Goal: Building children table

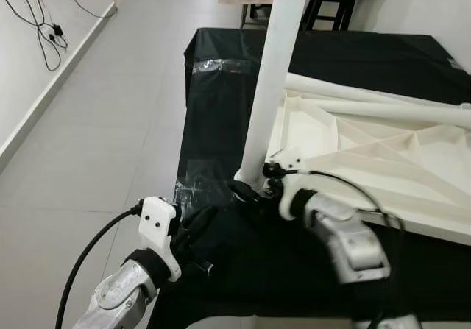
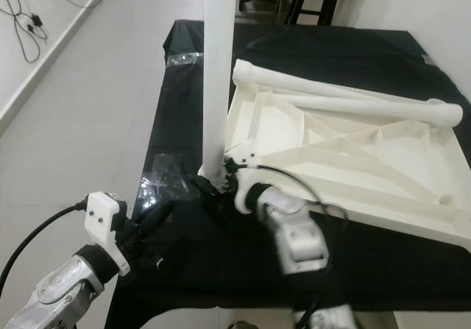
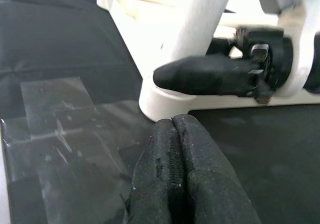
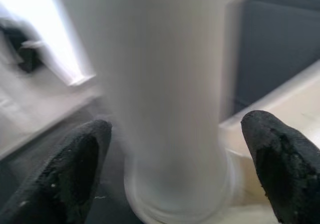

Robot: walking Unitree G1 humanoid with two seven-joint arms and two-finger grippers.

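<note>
Black cloth covers the surface (image 1: 221, 57) in front of me, with a taped clear patch near its 9 o'clock edge. On it, toward 3 o'clock, lies the white tabletop (image 2: 353, 160) upside down, ribs showing, with two loose legs (image 2: 346, 97) resting across its far side at 12 o'clock. One upright leg (image 1: 272, 79) stands in the corner socket at the tabletop's 9 o'clock corner.

My right pincer (image 4: 175, 174) is spread wide, one finger on either side of that leg's base, not pinching it as far as I can see. My left pincer (image 3: 175, 179) is pressed together, empty, held above the cloth just short of the socket at 6 o'clock.

I judge the leg to be hollow plastic: light, stiff and smooth, so it could slip or twist under a weak hold. I would take it low, just above the socket, where it cannot lever sideways. The tabletop looks rigid but light enough to slide on the cloth.
</note>
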